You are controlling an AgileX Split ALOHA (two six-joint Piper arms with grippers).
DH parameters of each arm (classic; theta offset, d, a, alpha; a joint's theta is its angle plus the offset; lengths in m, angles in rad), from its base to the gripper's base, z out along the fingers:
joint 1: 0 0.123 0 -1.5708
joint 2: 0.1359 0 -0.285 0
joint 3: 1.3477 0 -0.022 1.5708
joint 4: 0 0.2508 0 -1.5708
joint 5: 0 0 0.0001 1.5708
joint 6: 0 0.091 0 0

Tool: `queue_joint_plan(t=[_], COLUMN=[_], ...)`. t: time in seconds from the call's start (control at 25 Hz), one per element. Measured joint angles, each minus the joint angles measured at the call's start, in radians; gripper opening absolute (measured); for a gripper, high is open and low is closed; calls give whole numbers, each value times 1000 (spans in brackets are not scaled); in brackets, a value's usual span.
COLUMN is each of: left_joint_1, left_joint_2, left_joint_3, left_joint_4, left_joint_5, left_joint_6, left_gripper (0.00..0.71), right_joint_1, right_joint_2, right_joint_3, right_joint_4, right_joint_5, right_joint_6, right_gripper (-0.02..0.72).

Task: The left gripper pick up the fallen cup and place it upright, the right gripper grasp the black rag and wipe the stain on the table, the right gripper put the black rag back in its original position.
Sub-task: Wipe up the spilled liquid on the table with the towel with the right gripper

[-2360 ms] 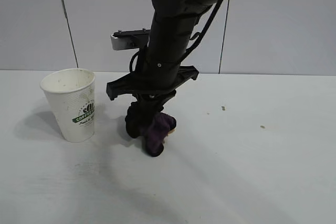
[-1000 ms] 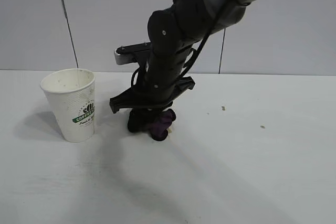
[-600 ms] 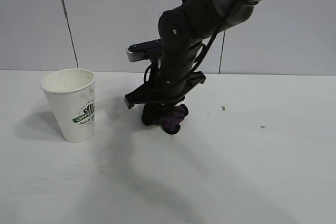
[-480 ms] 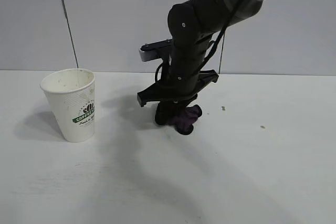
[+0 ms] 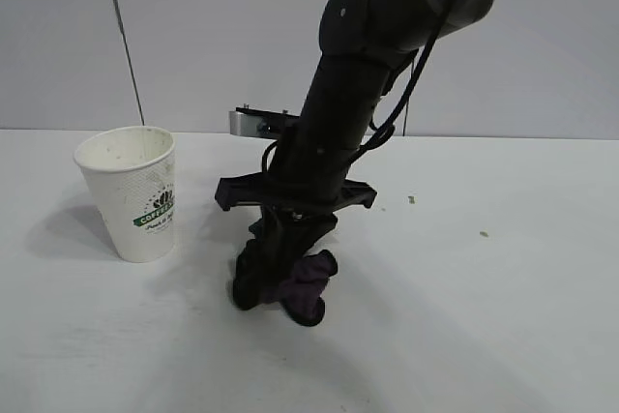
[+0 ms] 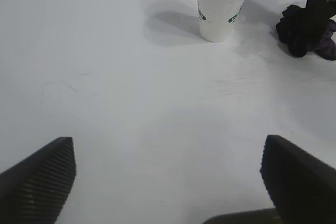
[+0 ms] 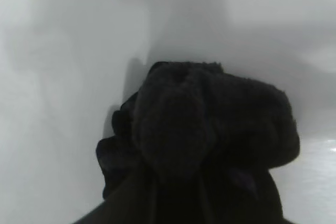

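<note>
- Here, the right gripper [image 5: 280, 263] reached down from the arm in the middle of the exterior view, its fingers pinched on the rag [image 5: 290, 285].
- The rag hung bunched below the fingers, black on the side toward the cup and purple on the other, and its lower edge touched the table [image 5: 484, 336] or sat just above it; which one could not be told.
- In the right wrist view the rag [image 7: 205, 129] filled the lower middle of the picture as a dark lump against the white tabletop, with its shadow beside it.
- The cup [image 5: 132, 192] stood upright on the table, well to the left of the rag in the exterior view, mouth up, brown specks inside its rim, green logo facing the camera.
- The left gripper [image 6: 168, 177] hovered over bare table with its two ribbed fingertips [image 6: 44, 174] spread wide apart, holding nothing.
- From the left wrist view the cup [image 6: 223, 3] stood far off, and the rag [image 6: 307, 27] sat near it with a stretch of table between them.
- No stain showed beside the rag; two small specks [image 5: 412, 200] lay on the table toward the right.
</note>
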Motion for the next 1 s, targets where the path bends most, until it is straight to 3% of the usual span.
queue_joint_plan(t=[0.08, 0.16, 0.32, 0.44, 0.56, 0.72, 1.0], left_joint_1=[0, 0, 0, 0, 0, 0, 0], left_joint_2=[0, 0, 0, 0, 0, 0, 0], left_joint_3=[0, 0, 0, 0, 0, 0, 0], left_joint_4=[0, 0, 0, 0, 0, 0, 0], left_joint_5=[0, 0, 0, 0, 0, 0, 0], left_joint_6=[0, 0, 0, 0, 0, 0, 0], left_gripper=[687, 687, 687, 687, 687, 687, 687], right_joint_1=[0, 2, 9, -2, -48, -150, -299], right_joint_2=[3, 3, -7, -14, -14, -15, -18], right_joint_3=[0, 0, -1, -2, -2, -3, -11], right_joint_4=[2, -38, -232, -432, -537, -558, -510], right_joint_5=[-3, -16, -88, -146, -167, -173, -98], right_joint_6=[-9, 2, 141, 268, 344, 373, 374], right_gripper=[72, 71, 71, 71, 71, 71, 71])
